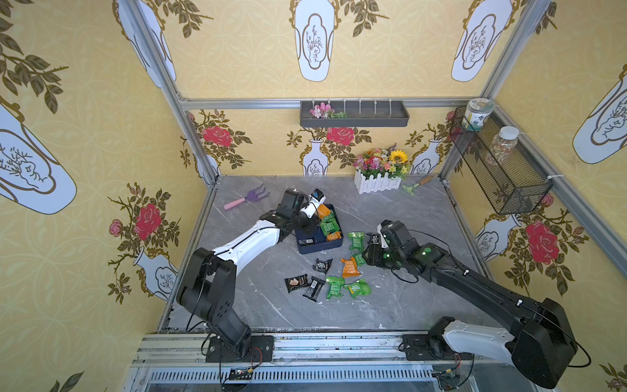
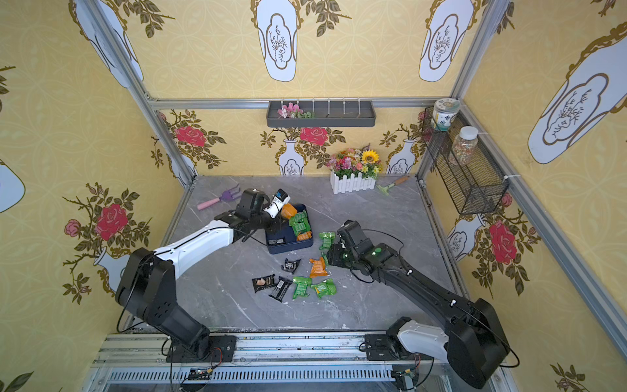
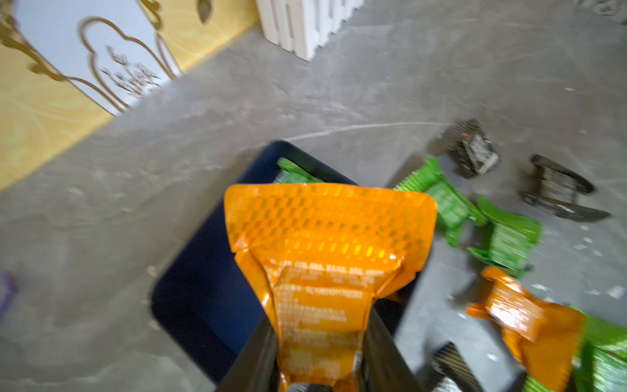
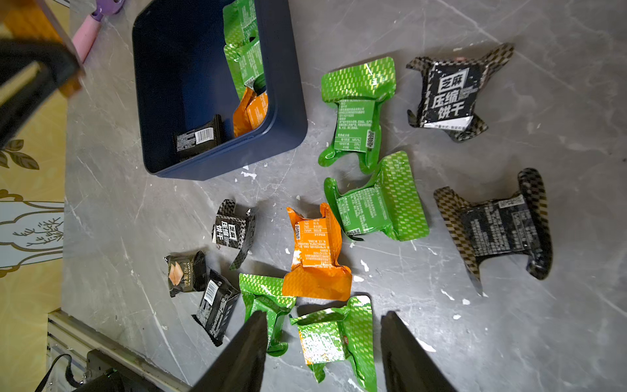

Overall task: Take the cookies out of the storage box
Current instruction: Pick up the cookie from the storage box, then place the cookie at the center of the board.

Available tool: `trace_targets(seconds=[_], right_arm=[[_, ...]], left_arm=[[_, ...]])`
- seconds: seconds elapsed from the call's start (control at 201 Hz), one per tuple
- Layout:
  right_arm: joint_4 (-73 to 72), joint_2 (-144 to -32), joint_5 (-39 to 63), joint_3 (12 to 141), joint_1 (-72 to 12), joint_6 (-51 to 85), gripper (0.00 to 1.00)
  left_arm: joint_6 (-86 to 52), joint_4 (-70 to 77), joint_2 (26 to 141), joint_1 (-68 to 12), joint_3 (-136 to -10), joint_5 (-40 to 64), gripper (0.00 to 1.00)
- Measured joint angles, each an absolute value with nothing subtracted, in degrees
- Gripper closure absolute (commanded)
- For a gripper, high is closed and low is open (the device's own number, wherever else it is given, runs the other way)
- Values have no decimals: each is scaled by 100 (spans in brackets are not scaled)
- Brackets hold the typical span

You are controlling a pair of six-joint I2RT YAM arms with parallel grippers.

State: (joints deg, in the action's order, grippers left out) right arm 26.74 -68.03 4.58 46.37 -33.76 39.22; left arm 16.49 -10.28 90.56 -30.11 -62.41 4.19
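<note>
1. L gripper point(image 3: 322, 342) is holding an orange packet point(image 3: 325, 237) over the storage box point(image 3: 203, 288). Advice: clear the wall, release low on the table point(image 4: 509, 339).
2. L jaws are pinching the packet's end. R gripper point(image 4: 324, 322) is hanging open, empty.
3. Cookies point(image 4: 356, 112) are lying beside the box; several are sitting inside.

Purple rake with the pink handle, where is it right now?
In both top views the rake lies on the far left of the tabletop, just beyond the left arm's wrist and left of the storage box.
</note>
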Motion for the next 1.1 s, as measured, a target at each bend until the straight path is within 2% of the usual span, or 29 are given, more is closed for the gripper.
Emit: trace_targets(seconds=[0.344,0.528,0.687,0.936,1.055,1.1], right_arm=[[2541,-6772,274,4591,-3323,3988,42],[2534,-6855,198,4563,-3301,4027,41],[2532,-6919,187,4563,-3299,4029,42],[2536,-6967,189,4644,-3299,4029,42],[2539,-6932,185,4626,-3301,4053,42],[2545,-6917,174,4624,-3301,4062,42]], left_arm=[[-2613,-1380,7439,-3144,-4893,-471,100],[-4112,-1848,7094,-3142,-4066,-467,100],[-4407,-1981,7408,-3142,-3909,-471,100],[-4071,-2056,8315,-3142,-4150,-565,100],[-3935,-2058,8534,-3146,-4230,-659,87],[-3898,-2067,8608,-3148,-4248,-670,76]])
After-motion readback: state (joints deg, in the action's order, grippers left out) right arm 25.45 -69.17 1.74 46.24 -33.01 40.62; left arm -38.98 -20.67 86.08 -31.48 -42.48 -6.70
